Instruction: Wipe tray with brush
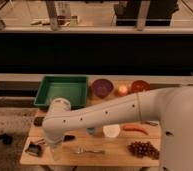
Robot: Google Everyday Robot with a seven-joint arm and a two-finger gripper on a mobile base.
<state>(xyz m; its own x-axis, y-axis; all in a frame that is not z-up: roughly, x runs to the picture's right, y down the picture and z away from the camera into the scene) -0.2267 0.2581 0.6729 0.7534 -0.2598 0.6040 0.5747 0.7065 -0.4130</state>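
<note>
Containers line the back of the wooden table (pixel 115 150): the green tray (pixel 65 90) sits at the back left corner, its sloping walls around a plain green floor. To its right stand a round purple bowl (pixel 102 87) and, further along, a round orange bowl (pixel 140 86). The inside of the purple bowl looks empty; the orange one's is too dark to tell what it holds. A small yellow-orange fruit (pixel 122 90) rests on the table between the two bowls, in neither of them. Nearer the front, a small white cup (pixel 111 131) stands upright near the table's middle, its inside pale, with a red chili (pixel 135 128) lying just beside it on the right. A bunch of dark grapes (pixel 142 148) lies loose at the front right. The robot's white arm (pixel 105 112) reaches in from the right, and its elbow covers part of the tray's near rim. From there it bends down to the gripper (pixel 55 150), which is low over the front left of the table, well apart from the tray; whether it is spread or closed cannot be told. A black clip-like object (pixel 36 148) lies just to one side of it and a silver fork (pixel 87 150) to the other. A flat black block (pixel 38 121) lies in front of the tray. A slim dark piece that may be the brush (pixel 69 137) shows against the arm's lower part, on the table.
</note>
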